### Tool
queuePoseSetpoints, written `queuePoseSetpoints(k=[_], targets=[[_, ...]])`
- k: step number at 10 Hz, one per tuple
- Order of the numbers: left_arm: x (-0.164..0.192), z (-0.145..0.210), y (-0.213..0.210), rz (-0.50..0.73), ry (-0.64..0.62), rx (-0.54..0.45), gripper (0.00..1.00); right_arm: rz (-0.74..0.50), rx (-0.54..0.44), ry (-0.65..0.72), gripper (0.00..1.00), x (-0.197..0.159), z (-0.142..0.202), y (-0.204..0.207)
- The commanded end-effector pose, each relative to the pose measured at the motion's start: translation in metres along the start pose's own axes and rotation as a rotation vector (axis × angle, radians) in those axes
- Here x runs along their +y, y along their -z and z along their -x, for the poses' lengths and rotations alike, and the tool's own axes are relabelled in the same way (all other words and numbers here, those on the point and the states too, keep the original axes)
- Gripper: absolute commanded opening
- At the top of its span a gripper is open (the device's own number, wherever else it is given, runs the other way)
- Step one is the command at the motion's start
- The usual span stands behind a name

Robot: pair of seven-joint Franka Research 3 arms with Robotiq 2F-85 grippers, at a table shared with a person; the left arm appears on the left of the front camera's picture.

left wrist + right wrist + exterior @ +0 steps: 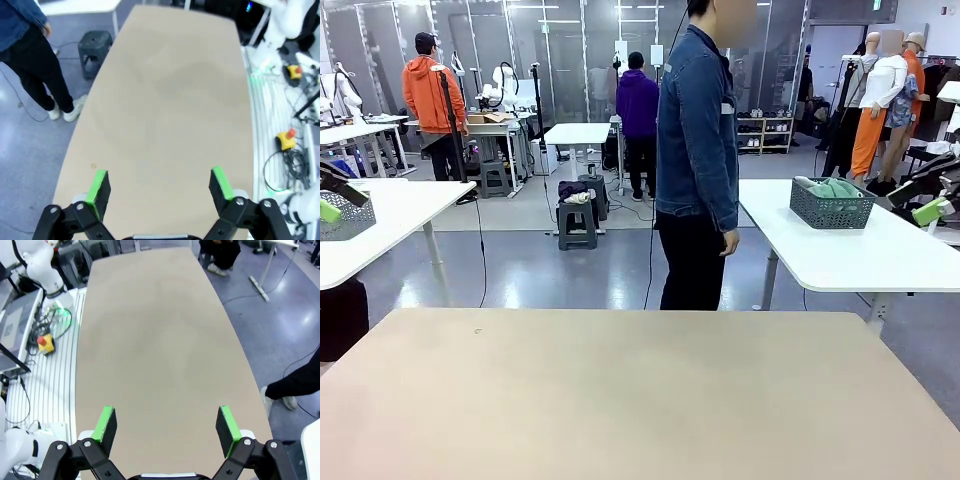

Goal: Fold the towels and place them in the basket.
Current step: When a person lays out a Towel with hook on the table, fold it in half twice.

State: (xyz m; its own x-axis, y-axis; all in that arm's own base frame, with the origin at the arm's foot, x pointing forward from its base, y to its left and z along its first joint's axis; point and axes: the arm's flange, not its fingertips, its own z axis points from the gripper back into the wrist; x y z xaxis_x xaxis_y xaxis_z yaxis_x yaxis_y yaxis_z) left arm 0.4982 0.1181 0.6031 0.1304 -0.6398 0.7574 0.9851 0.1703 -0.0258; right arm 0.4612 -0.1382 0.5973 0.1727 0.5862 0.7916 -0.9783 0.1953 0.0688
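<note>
A dark grey lattice basket (832, 208) stands on a white side table (860, 255) at the far right, beyond the beige work table (630, 390). Green and pale folded towels (830, 187) lie in it. In the left wrist view my left gripper (160, 187) hangs open over the bare beige tabletop (175, 100), with nothing between its green pads (98, 186). Over the same beige tabletop (155, 340), my right gripper (167, 425) also stands open, and its green pads (106, 423) hold nothing.
A person in a denim jacket (698, 150) stands at the table's far edge, side-on. A dark stool (95, 47) is on the floor near the person's legs (37, 75). Yellow stop-button boxes (45, 344) and cables lie by the arm bases.
</note>
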Motion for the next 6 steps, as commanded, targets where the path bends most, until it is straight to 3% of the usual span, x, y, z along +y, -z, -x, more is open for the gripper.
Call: queuePoseSetpoints(k=[1, 6], targets=[[0.006, 0.008, -0.014, 0.006, -0.014, -0.073, 1.00, -0.004, -0.060, 0.025, 1.00, -0.002, 0.008, -0.006], [0.016, 0.016, -0.035, -0.018, -0.039, -0.071, 1.00, 0.034, -0.062, 0.031, 1.00, 0.000, 0.021, -0.026]])
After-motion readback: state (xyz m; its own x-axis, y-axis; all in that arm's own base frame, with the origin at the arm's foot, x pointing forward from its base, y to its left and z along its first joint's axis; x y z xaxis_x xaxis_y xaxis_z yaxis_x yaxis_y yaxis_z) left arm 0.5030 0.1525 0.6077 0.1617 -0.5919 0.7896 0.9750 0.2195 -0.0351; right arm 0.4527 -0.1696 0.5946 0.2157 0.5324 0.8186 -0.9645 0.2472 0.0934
